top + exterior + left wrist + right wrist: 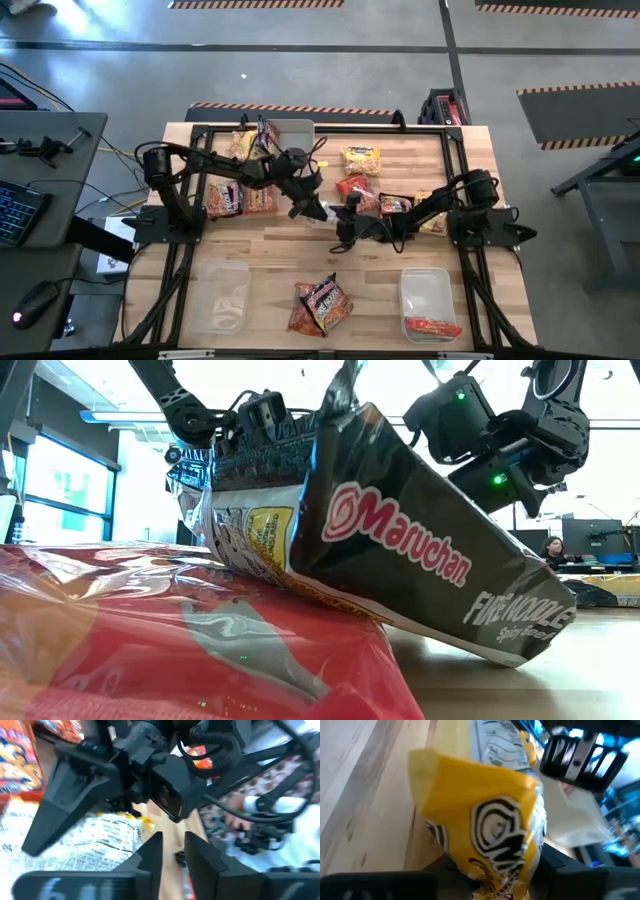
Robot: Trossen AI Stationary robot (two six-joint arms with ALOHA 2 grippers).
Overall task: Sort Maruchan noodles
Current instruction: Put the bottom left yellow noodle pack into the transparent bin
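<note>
Both arms are matte black with jointed tubular links and black cables looped along them. Small green lights glow on the right arm (497, 478).

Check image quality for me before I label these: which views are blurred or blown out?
Low view: windows behind blown out, red packet up close soft. Left wrist view: motion-smeared throughout. Right wrist view: yellow packet blurred, fills the frame. High view: evenly lit, sharp.

Legible text appears on one item only: a dark noodle packet (400, 550) in the low view, tilted against a red packet (200, 650); it reads "Maruchan" in red-and-white lettering, with "FIRE NOODLE" at its lower corner; smaller print beneath reads "Spicy Beef", and that on its yellow panel is unreadable.
</note>
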